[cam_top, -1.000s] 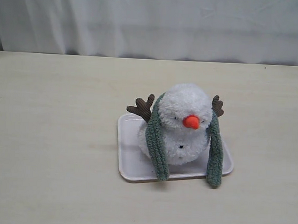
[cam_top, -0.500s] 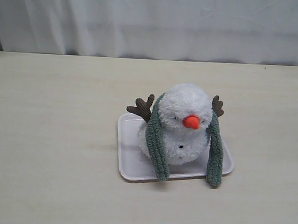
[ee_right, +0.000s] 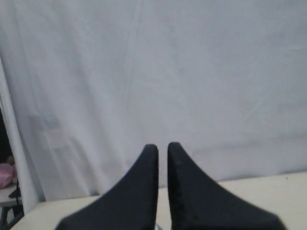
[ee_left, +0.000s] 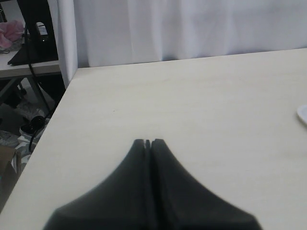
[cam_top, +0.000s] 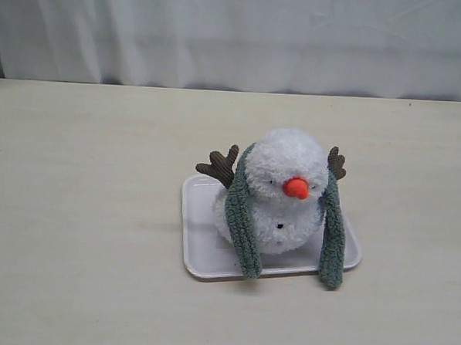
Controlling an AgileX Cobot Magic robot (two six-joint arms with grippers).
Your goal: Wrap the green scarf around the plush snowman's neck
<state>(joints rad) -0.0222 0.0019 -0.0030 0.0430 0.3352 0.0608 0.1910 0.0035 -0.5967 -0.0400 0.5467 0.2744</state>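
The plush snowman (cam_top: pixel 285 192) sits on a white tray (cam_top: pixel 199 248) mid-table in the exterior view, its orange nose facing front. The green scarf (cam_top: pixel 243 219) lies draped behind its head, with one end hanging down each side, the right end (cam_top: pixel 333 240) reaching past the tray's edge. Neither arm shows in the exterior view. My left gripper (ee_left: pixel 148 142) is shut with nothing in it, above bare table far from the snowman. My right gripper (ee_right: pixel 162 146) is shut and empty, pointing at the white curtain.
A white curtain (cam_top: pixel 238 34) hangs along the table's far edge. In the left wrist view the table's side edge (ee_left: pixel 62 96) drops off to a floor with cables and clutter. The tray's rim (ee_left: pixel 303 114) just shows at that view's border.
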